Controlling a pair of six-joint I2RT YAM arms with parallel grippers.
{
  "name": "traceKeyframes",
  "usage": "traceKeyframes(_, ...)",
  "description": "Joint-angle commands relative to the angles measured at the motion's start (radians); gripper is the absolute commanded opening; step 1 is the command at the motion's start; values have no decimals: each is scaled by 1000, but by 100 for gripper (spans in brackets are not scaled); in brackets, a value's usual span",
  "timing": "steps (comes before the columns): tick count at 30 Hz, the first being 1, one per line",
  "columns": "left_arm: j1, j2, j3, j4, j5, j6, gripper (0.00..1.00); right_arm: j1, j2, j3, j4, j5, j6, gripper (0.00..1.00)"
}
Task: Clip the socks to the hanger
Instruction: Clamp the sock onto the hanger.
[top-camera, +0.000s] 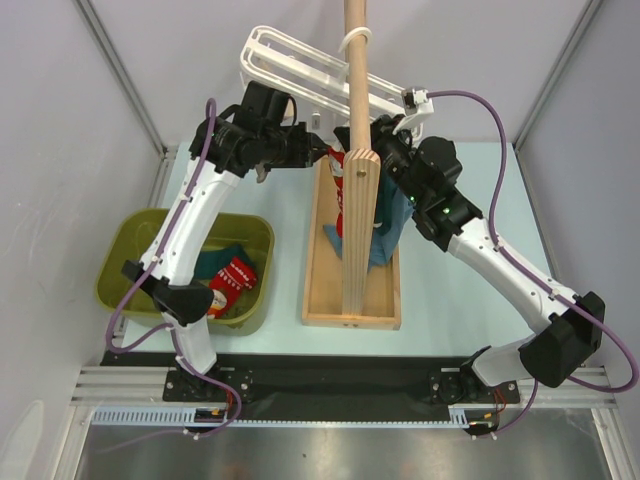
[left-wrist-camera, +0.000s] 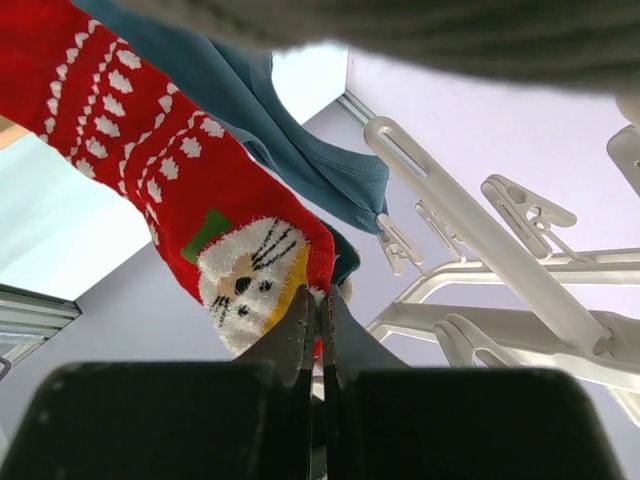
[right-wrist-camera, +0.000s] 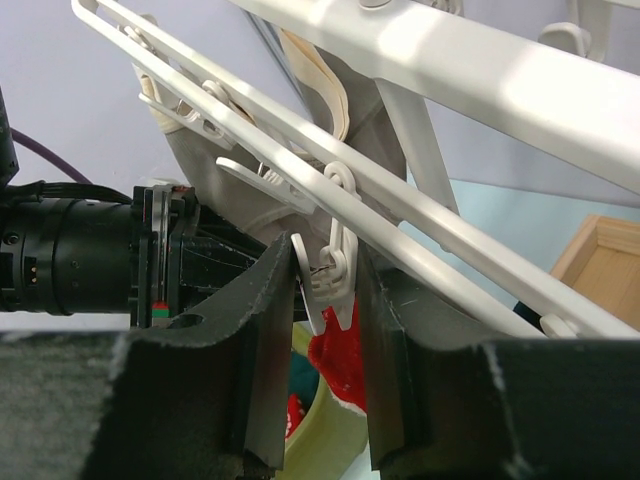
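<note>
The white slatted hanger (top-camera: 300, 70) hangs from the wooden pole, with clip pegs (left-wrist-camera: 525, 205) dangling beneath its slats (right-wrist-camera: 480, 80). A red sock with white pattern (left-wrist-camera: 150, 170) hangs below it. My left gripper (left-wrist-camera: 320, 300) is shut on that sock's top edge, right under the hanger (top-camera: 312, 150). My right gripper (right-wrist-camera: 325, 262) is shut on one white clip peg (right-wrist-camera: 335, 280), squeezing its levers, and the red sock's edge (right-wrist-camera: 345, 365) sits just under the peg's mouth. A second red sock (top-camera: 232, 280) and a teal sock (top-camera: 222, 258) lie in the green bin.
The olive-green bin (top-camera: 150, 235) stands at the left. The wooden pole stand (top-camera: 352, 290) rises in the middle between both arms. Blue fabric (top-camera: 385, 240) hangs beside the pole, and teal-blue fabric (left-wrist-camera: 300, 140) shows behind the red sock.
</note>
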Motion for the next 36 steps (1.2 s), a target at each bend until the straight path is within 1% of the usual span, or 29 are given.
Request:
traceKeyframes(1,-5,3,40,15,27,-115,0,20,5,-40,-72,-58,-35,0)
traceKeyframes(14,-4,-20,28,55,28,-131,0,14,2,-77,-58,-61,-54,0)
traceKeyframes(17,-4,-66,-47,131,22,-141,0,14,-5,-80,-60,-56,-64,0)
traceKeyframes(20,-4,-94,-90,168,13,-155,0,10,-13,-77,-61,-59,-64,0)
traceKeyframes(28,-13,-111,-94,188,38,-171,0,10,-13,-68,-63,-61,-61,0)
traceKeyframes(32,-16,-118,-68,179,25,-178,0,11,-13,-62,-69,-59,-59,0)
traceKeyframes(36,-17,-137,-77,179,15,-181,0,8,-15,-57,-75,-56,-59,0)
